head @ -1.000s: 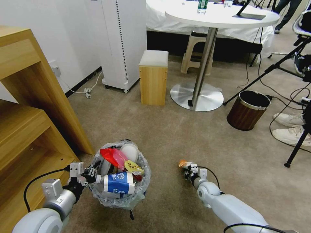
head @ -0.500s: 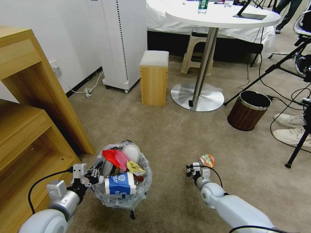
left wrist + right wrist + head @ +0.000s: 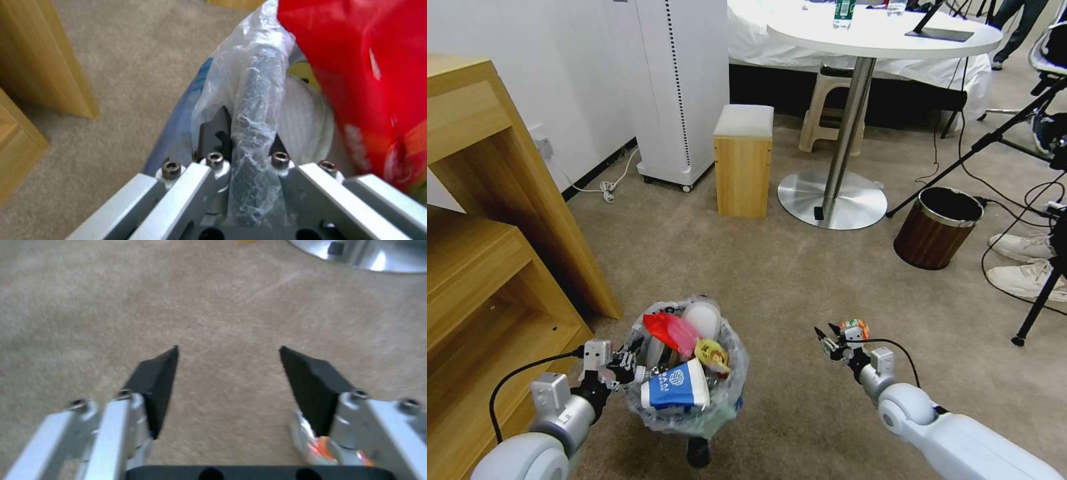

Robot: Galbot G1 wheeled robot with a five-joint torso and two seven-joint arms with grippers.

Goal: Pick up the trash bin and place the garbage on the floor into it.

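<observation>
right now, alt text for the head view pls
The left end effector grips the rim of the trash bin, full of litter, above beige carpet. The right end effector is open beside a crushed can.

Bare carpet [image 3: 800, 280] ahead; wooden shelf [image 3: 487, 253] crowds trash bin [image 3: 687, 407] leftward

Even, bright indoor light; soft shadows lie on the carpet [image 3: 774, 267] beneath the round table [image 3: 880, 33]. Glare marks the table's steel base [image 3: 832, 197]. Straight edges bow toward the head view's borders. Both wrist views are soft, the nearest parts blurred.
</observation>
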